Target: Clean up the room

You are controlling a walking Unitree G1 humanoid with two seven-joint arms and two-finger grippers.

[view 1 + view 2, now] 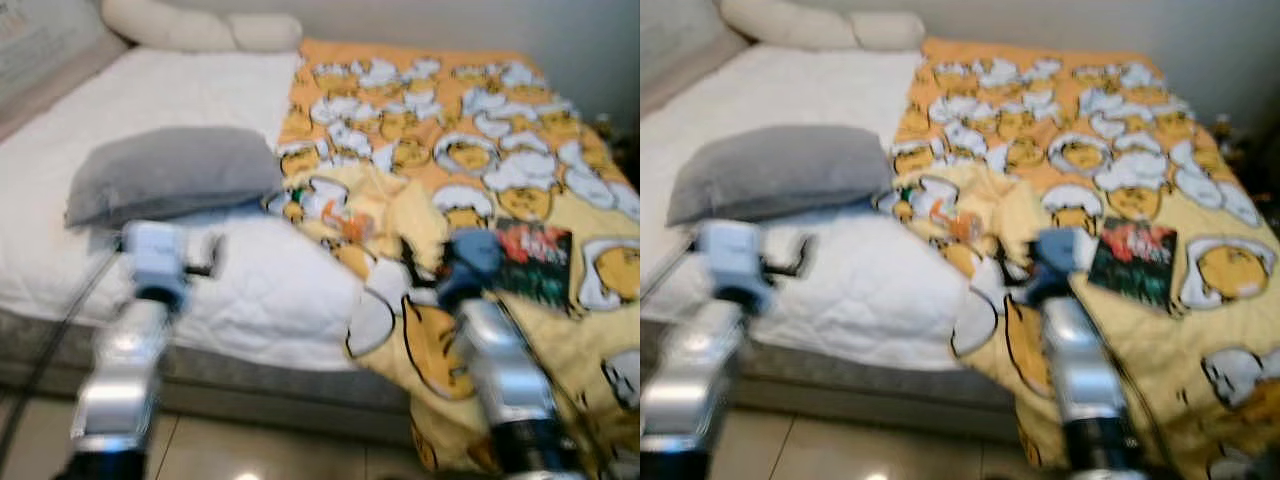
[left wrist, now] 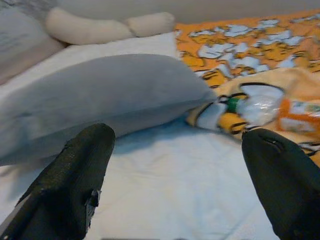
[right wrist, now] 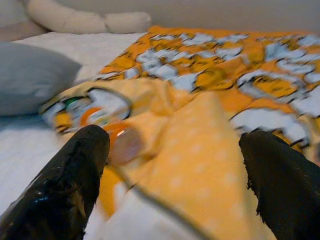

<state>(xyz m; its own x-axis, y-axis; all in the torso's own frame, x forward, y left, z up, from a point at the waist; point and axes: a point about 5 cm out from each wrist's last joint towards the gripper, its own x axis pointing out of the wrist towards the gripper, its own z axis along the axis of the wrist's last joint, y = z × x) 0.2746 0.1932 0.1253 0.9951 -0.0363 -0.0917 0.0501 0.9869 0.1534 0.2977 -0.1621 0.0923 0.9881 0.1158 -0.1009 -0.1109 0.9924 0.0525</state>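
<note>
Ahead of both jaws, the wide bed with its white quilted mattress cover point(image 1: 200, 90) spans the scene, its far edge meeting a pale wall and two cream bolster pillows point(image 1: 200, 28). A rumpled yellow-and-orange cartoon-print blanket point(image 1: 470, 130) covers the half beyond the right gripper point(image 3: 175, 165), whose jaws stand wide apart and hold nothing; folds of the blanket lie between and just past them. A soft grey pillow point(image 2: 100, 95) rests beyond the left gripper point(image 2: 177, 165), whose jaws are likewise wide open and empty over bare white cover. A dark red-and-green flat packet or book point(image 1: 533, 262) lies on the blanket, just beside the right arm. Smallest, a clear plastic bottle with green cap and orange label point(image 2: 265, 107) sits tucked in a blanket fold, between the two jaws' lines of reach. Both open, forward-pointing jaws suggest an approach to loose clutter, probably the bottle. Pale glossy floor tiles point(image 1: 250, 450) show below the bed.
</note>
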